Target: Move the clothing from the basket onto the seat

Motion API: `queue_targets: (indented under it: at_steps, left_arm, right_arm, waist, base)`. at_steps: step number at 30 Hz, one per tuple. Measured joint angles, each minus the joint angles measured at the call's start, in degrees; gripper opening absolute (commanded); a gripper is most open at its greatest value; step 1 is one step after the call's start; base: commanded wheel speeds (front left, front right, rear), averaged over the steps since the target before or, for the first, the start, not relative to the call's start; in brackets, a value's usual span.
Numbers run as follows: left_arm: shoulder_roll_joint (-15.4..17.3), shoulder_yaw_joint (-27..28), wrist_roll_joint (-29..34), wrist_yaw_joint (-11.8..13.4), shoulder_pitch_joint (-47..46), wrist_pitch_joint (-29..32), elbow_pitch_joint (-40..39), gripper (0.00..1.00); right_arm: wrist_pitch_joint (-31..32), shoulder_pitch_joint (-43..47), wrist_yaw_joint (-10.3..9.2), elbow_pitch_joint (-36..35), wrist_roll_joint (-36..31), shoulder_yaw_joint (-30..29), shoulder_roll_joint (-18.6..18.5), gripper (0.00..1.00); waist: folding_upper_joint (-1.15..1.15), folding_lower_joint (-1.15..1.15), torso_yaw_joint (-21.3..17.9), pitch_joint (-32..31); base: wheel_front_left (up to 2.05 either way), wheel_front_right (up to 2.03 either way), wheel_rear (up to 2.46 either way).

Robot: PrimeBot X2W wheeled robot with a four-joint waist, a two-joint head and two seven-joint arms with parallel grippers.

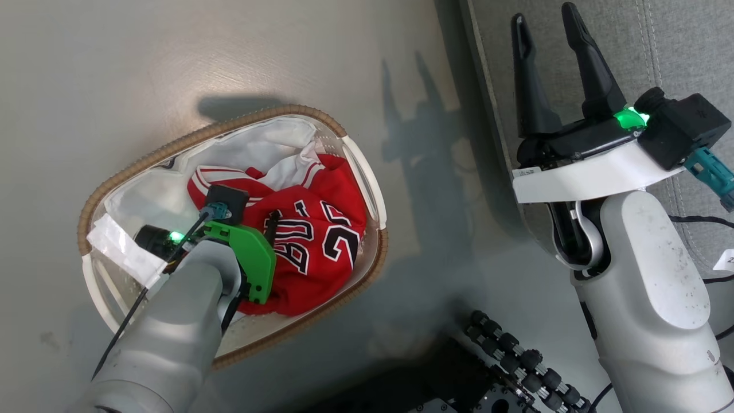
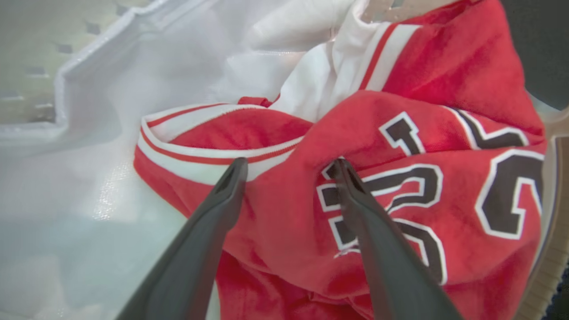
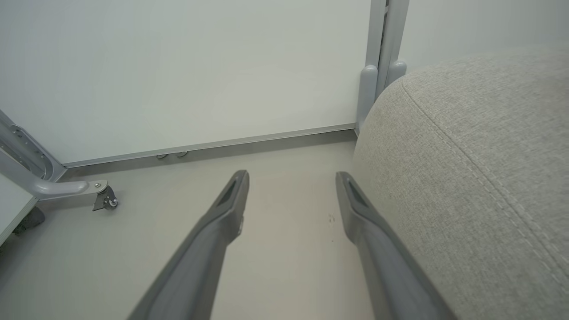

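Observation:
The basket (image 1: 229,123) stands on the floor at centre left, lined with a white sheet (image 2: 89,200). In it lies the clothing, a crumpled red jersey (image 1: 321,252) with black-and-white numerals and white trim. My left arm (image 1: 189,304) reaches down into the basket. Seen from the left wrist, my left gripper (image 2: 289,164) is open, its tips resting on the jersey (image 2: 413,111) with a red fold between them, not pinched. My right gripper (image 1: 545,23) hangs open and empty at the upper right, over the edge of the grey seat (image 1: 676,51). From the right wrist, the gripper (image 3: 291,177) is beside the seat (image 3: 466,178).
My own base with black rollers (image 1: 516,355) sits at the bottom centre. Black cables (image 1: 699,221) lie on the seat at the right. Beyond the seat are a white wall panel, a metal post (image 3: 382,66) and a caster foot (image 3: 104,200). Bare floor (image 1: 430,241) separates basket and seat.

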Motion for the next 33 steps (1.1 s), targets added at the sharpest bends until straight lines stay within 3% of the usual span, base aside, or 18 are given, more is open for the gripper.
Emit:
queue_targets:
  at_steps: [20, 21, 22, 23, 24, 33]
  left_arm:
    - [1.47, -6.27, -1.33, 0.00, -1.93, 6.21, 0.22, 1.00]
    - [1.58, -6.64, -1.52, 0.00, -1.93, 6.39, 0.19, 0.93]
    - [1.72, -7.23, -1.54, 0.00, -1.93, 6.92, 0.09, 0.46]
    - [1.85, -7.49, -1.69, 0.00, -1.93, 7.00, -0.10, 0.29]
    - [1.93, -7.90, -2.05, 0.00, -1.93, 7.25, -0.36, 0.00]
    - [3.05, -10.49, -5.47, 0.00, -1.92, 9.79, -2.40, 0.00]
  right_arm:
    - [0.00, -0.72, 0.00, -1.51, 1.63, 0.21, 0.01, 1.00]
    - [0.00, -0.72, 0.00, -1.52, 1.65, 0.21, 0.01, 1.00]
    - [0.00, -0.73, 0.00, -1.53, 1.70, 0.23, 0.01, 1.00]
    - [0.00, -0.73, 0.00, -1.53, 1.74, 0.26, 0.01, 1.00]
    - [0.00, -0.73, 0.00, -1.51, 1.96, 0.33, 0.01, 1.00]
    - [0.00, -1.28, 0.00, -0.55, 2.74, 0.42, 0.02, 1.00]
  waist:
    - [0.00, 0.00, -1.75, 3.18]
    - [0.00, 0.00, -1.77, 3.18]
    - [0.00, 0.00, -1.82, 3.17]
    - [0.00, 0.00, -1.87, 3.15]
    - [0.00, 0.00, -1.93, 3.11]
    - [0.00, -0.01, -2.49, 2.03]
  base:
    - [0.00, 0.00, 0.00]
    - [0.00, 0.00, 0.00]
    - [0.00, 0.00, 0.00]
    - [0.00, 0.00, 0.00]
    - [0.00, 0.00, 0.00]
    - [0.00, 0.00, 0.00]
